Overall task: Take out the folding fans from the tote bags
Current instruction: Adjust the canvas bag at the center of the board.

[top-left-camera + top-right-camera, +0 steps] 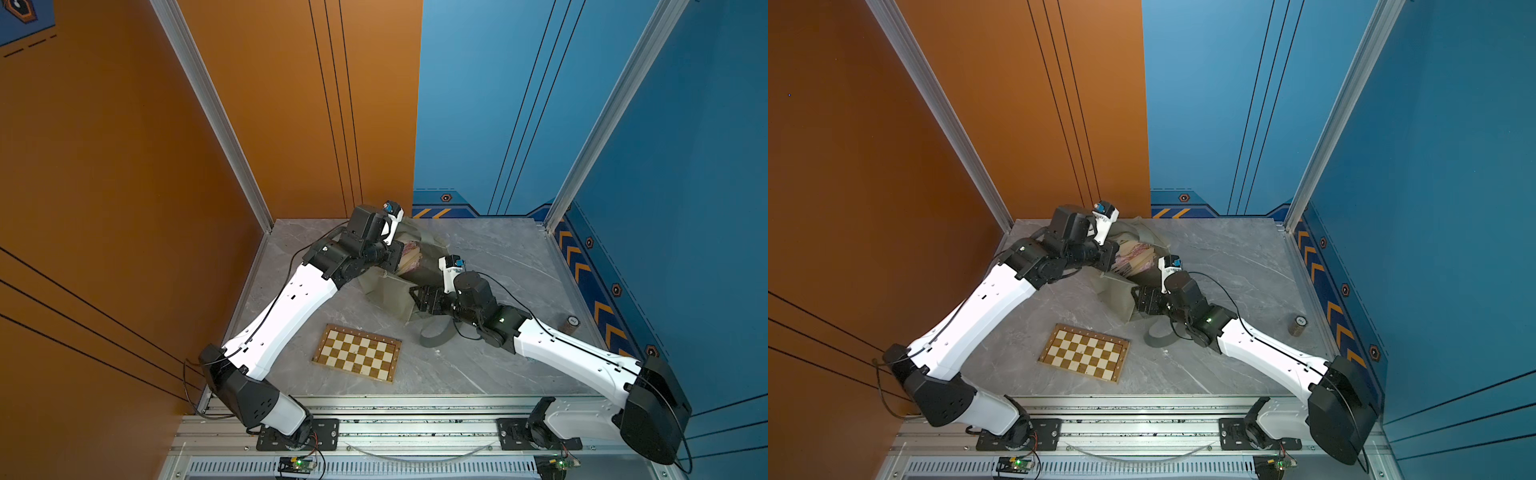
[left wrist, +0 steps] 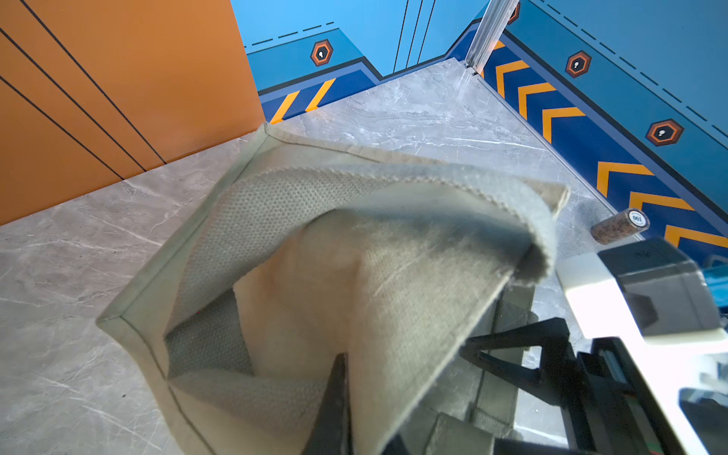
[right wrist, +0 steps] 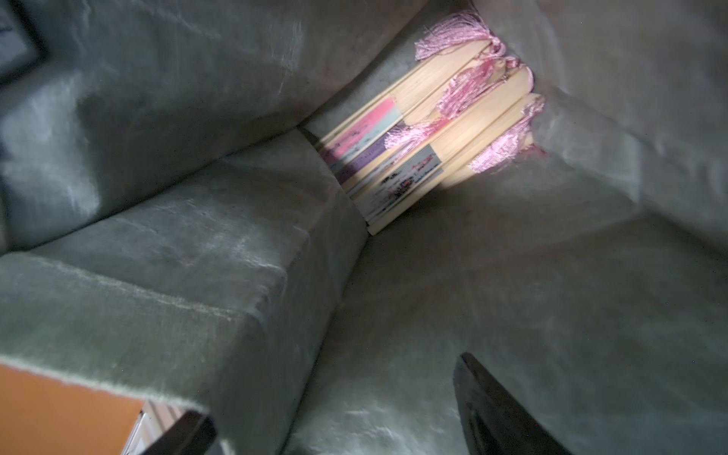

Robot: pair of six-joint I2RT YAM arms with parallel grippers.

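Observation:
The grey-green tote bag [image 1: 388, 291] [image 1: 1115, 295] lies at the back middle of the table with its mouth held open. Inside it several folding fans [image 1: 411, 255] [image 1: 1136, 257] [image 3: 433, 130] lie bundled, showing pale bamboo ribs and pink tassels. My left gripper [image 2: 340, 394] is shut on the tote bag's rim fabric [image 2: 394, 256] and holds it up. My right gripper [image 3: 331, 388] is open at the bag's mouth, short of the fans. One of its fingers [image 3: 492, 413] is inside the bag; the other sits outside a fold of the wall [image 3: 197, 275].
A brown-and-cream chessboard [image 1: 357, 353] [image 1: 1084, 353] lies flat in front of the bag. A strap handle [image 1: 436, 332] loops on the table under my right arm. A small brown cylinder [image 1: 572, 323] [image 2: 620, 224] stands by the right wall.

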